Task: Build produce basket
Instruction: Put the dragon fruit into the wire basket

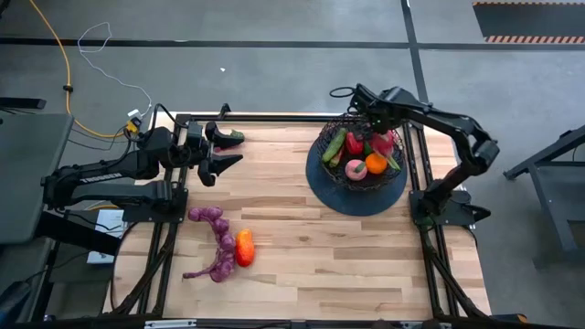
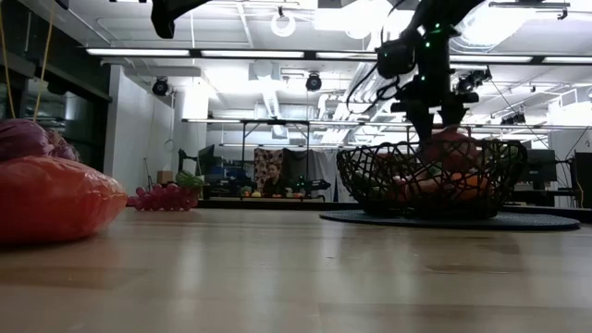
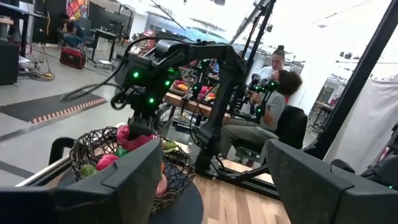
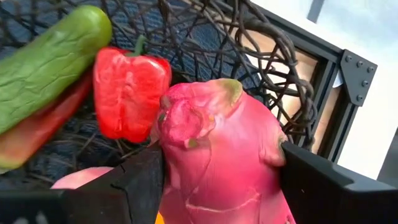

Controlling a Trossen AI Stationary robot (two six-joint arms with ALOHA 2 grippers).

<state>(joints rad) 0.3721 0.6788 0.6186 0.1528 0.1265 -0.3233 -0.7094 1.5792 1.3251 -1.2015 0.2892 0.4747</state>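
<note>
The basket (image 1: 356,163), a round black wire-mesh bowl on a dark grey disc base (image 1: 322,187), stands at the far right part of the wooden table (image 1: 302,265). Inside it lie a green cucumber (image 1: 335,145), a red bell pepper (image 1: 355,143), an orange fruit (image 1: 377,164), a pink round piece (image 1: 355,169) and a pink dragon fruit (image 4: 221,155).

The right gripper (image 1: 384,137) is just above the basket's rim, and its two dark fingers (image 4: 140,180) are clamped on the sides of the dragon fruit. The lower part of this fruit is cut off in the right wrist view, so I cannot tell if it touches the other pieces below.

On the near left part of the table, well apart from the basket, a purple grape bunch (image 1: 218,245) lies touching an orange-red piece (image 1: 244,248). Another small grape bunch (image 2: 163,197) is seen far off in the low view.

The left gripper (image 1: 224,151) hovers over the far left part of the table with its fingers apart and nothing between them.

Beyond the table, a person (image 3: 264,109) sits in the room.
</note>
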